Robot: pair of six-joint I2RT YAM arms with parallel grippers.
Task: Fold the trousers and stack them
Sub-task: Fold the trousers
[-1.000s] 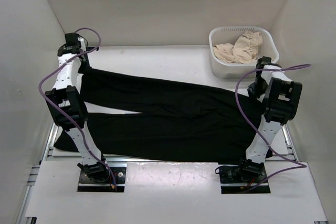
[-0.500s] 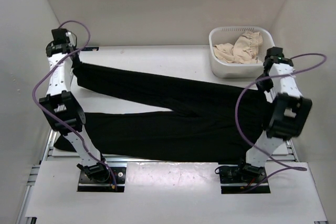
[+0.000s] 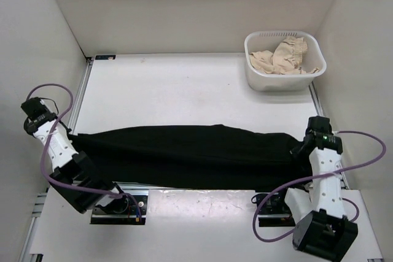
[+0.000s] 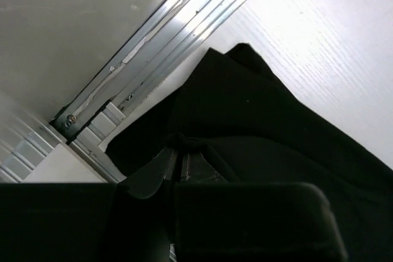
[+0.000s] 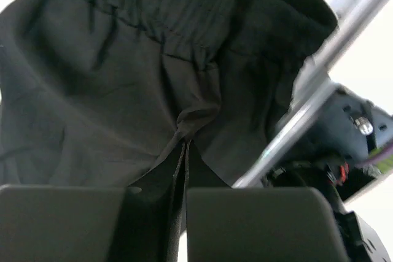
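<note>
The left hand is clamped shut on a pinch of the trousers at their leg end, with cloth bunching at its fingertips. The right hand is likewise closed on a fold just under the elastic waistband. Between the two hands the black trousers lie stretched in a long band on the counter. A white basket sits well beyond the right hand.
</note>
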